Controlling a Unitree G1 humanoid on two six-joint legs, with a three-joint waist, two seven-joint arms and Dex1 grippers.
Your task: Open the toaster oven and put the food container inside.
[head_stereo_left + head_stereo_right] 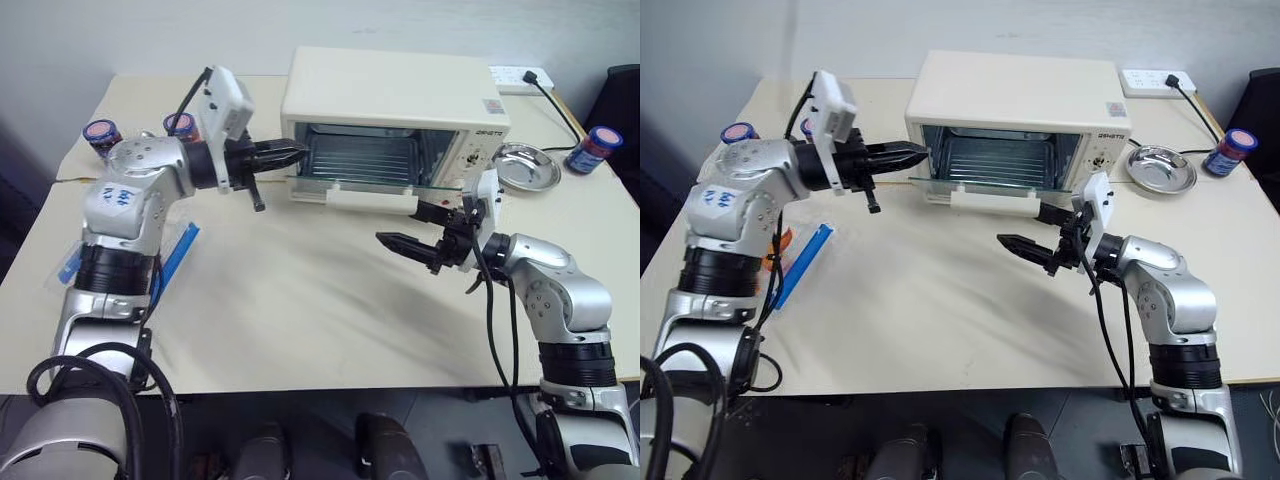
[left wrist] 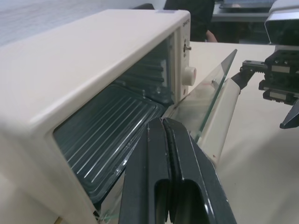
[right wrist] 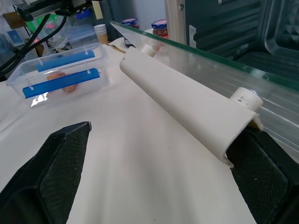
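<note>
The cream-white toaster oven (image 1: 395, 95) stands at the back of the table with its glass door (image 2: 205, 98) dropped open and the wire rack showing inside. My left gripper (image 1: 300, 152) is shut on nothing, level, with its tips at the oven's left front corner beside the door's left edge. My right gripper (image 1: 410, 228) is open just in front of the right end of the white bar handle (image 3: 182, 107), and one finger (image 3: 261, 168) sits under that end. The food container (image 3: 60, 77), clear with blue clips, lies on the table at the left, partly hidden under my left arm.
A round steel dish (image 1: 527, 166) and a blue-lidded jar (image 1: 597, 148) stand right of the oven. Two small jars (image 1: 100, 133) stand at the back left. A power strip (image 1: 520, 76) with a cable lies behind the oven.
</note>
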